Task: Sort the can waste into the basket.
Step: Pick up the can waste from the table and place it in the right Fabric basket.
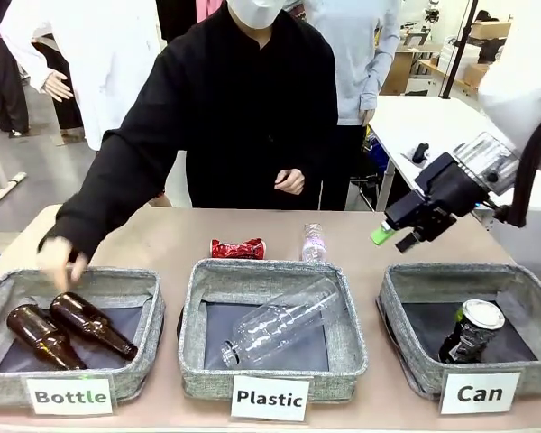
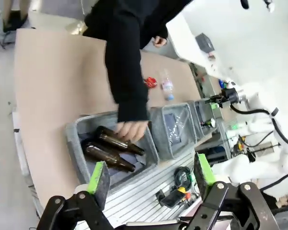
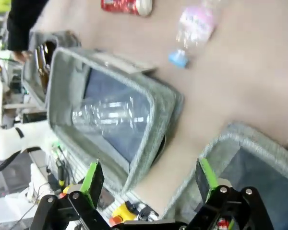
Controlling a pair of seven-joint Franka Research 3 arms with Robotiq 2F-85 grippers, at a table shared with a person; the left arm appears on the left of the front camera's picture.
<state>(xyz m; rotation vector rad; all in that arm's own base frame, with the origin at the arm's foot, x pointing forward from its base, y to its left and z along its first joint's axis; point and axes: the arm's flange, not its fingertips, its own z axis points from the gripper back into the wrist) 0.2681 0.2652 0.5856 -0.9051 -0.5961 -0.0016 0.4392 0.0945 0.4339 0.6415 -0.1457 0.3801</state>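
Inside basket [image 1: 451,271]: one can [image 1: 470,332]; one red can [image 1: 238,249] outside.

In the front view, the person's hand [image 1: 59,262] at lower left is smeared by motion, so we cannot tell its grip. At lower right the frame's edge cuts off the basket [image 1: 451,271], and its front wall hides the dark can [image 1: 470,330]'s lower end. In the right wrist view, the blurred red can [image 3: 126,5] is clipped by the top edge.
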